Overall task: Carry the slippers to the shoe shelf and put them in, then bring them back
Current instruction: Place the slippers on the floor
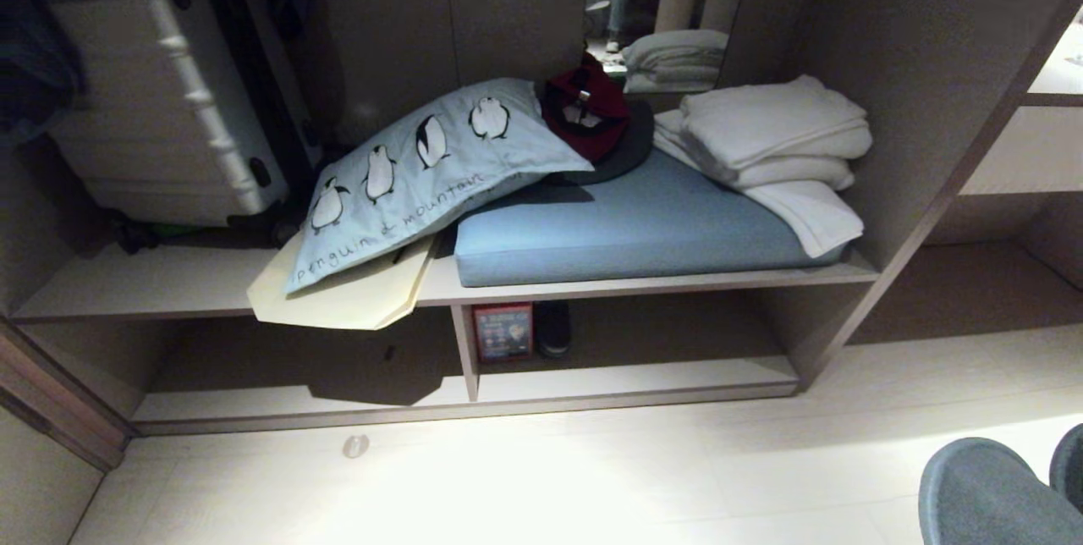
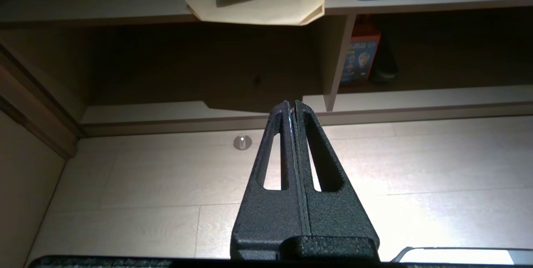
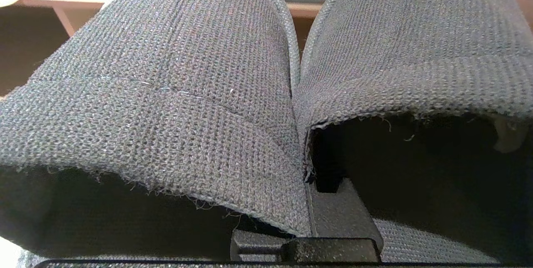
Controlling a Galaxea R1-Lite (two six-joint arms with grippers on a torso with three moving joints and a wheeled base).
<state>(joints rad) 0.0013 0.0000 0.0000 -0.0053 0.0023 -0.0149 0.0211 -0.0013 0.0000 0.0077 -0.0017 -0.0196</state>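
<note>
The two dark charcoal slippers [image 3: 175, 76] fill the right wrist view, toes pointing away, side by side. My right gripper [image 3: 308, 176] is shut on their touching inner edges, and its fingertips are hidden in the fabric. In the head view the slippers [image 1: 981, 490] show at the lower right corner, above the floor. The shoe shelf [image 1: 626, 380] is the low cubby ahead, with a short upright divider [image 1: 465, 350]. My left gripper [image 2: 290, 103] hangs shut and holds nothing, above the floor in front of the shelf's left bay.
A red box [image 1: 503, 331] and a black shoe [image 1: 554, 329] stand inside the cubby right of the divider. On the board above lie a blue cushion [image 1: 626, 228], a penguin pillow [image 1: 415, 173], white towels [image 1: 770, 134] and a red cap [image 1: 585, 109]. A round stud [image 1: 355, 446] sits in the floor.
</note>
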